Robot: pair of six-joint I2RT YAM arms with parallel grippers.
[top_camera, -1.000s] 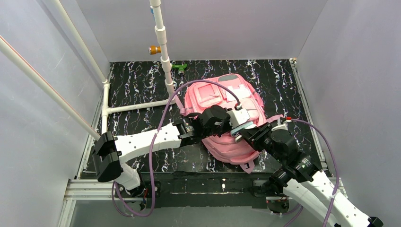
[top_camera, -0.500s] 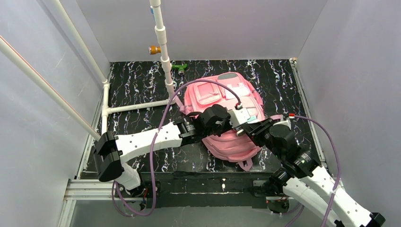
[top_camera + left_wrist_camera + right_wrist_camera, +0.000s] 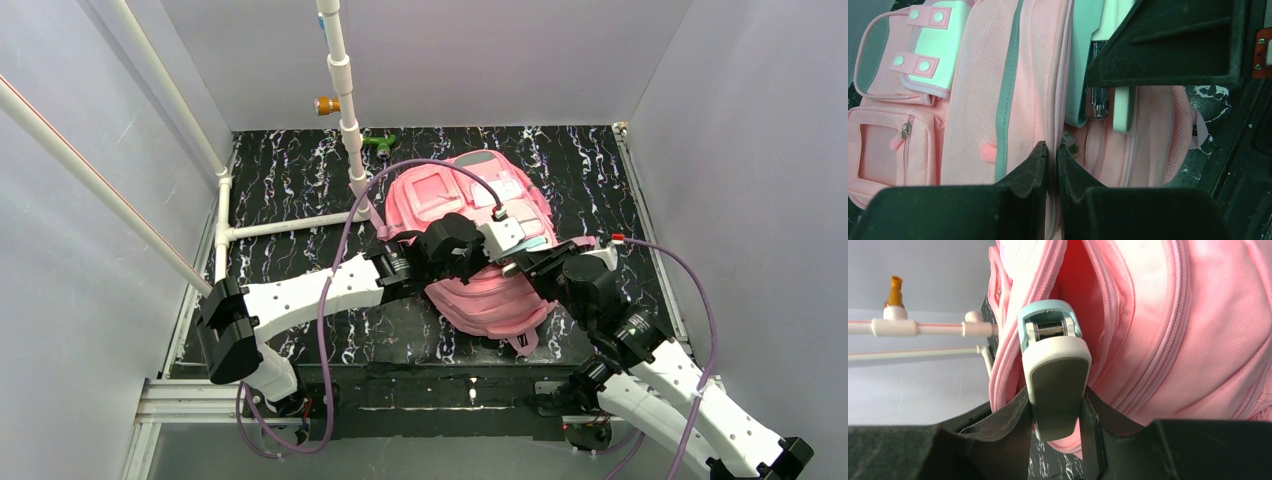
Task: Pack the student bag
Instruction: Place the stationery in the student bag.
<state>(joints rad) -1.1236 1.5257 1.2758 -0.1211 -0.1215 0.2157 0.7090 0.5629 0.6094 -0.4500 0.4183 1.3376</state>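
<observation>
The student bag (image 3: 480, 300), a large pink backpack, lies in the middle of the black marbled table. It also shows in the left wrist view (image 3: 973, 100) and the right wrist view (image 3: 1158, 315). My left gripper (image 3: 1051, 150) is shut on the fabric edge of an open zip pocket; in the top view it (image 3: 512, 245) sits over the bag's middle. My right gripper (image 3: 1055, 405) is shut on a mint and white stapler (image 3: 1053, 355), whose nose points into the open pocket. The stapler also shows in the left wrist view (image 3: 1080, 75).
A white pipe frame (image 3: 350, 130) stands at the back left, with an orange fitting (image 3: 325, 104) on it. A small green object (image 3: 380, 143) lies by the back wall. Grey walls close in the table on three sides.
The right gripper moved a little up the bag, away from its base. The right gripper carried the stapler to the pocket opening, and the bag shifted and bulged a little under the left gripper's hold.
</observation>
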